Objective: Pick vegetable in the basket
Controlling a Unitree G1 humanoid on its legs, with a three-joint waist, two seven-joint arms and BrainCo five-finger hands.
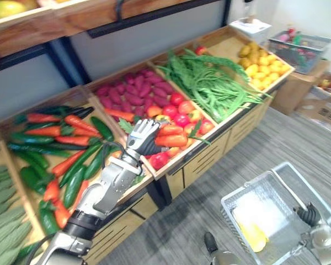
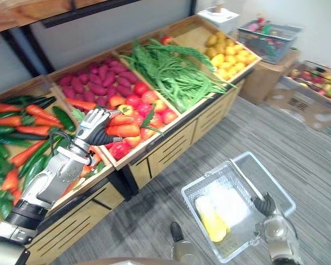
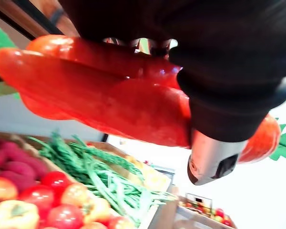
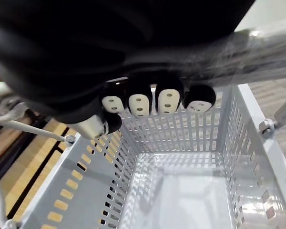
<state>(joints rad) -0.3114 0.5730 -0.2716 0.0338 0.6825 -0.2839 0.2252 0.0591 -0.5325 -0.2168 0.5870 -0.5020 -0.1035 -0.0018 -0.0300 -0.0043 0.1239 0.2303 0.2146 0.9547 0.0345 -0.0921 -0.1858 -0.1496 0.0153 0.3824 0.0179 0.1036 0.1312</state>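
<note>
Basket [image 1: 248, 185] sits low and well to the right of the left robot hand [image 1: 142, 139], which is clenched round long orange-red vegetables [image 3: 100, 95] lying crosswise over the tomato bin [image 1: 198, 150] (right robot hand [image 1: 309, 214] grips the basket's handle [image 1: 313, 187]).

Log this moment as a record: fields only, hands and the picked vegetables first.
left hand: curled round orange carrots
carrots' location: at the stall's middle bin, among tomatoes; not in the basket
right hand: fingers curled round the handle of the grey basket
basket: held low over the floor, right of the stall
basket contents: one yellow item
neighbouring produce: green beans
</note>
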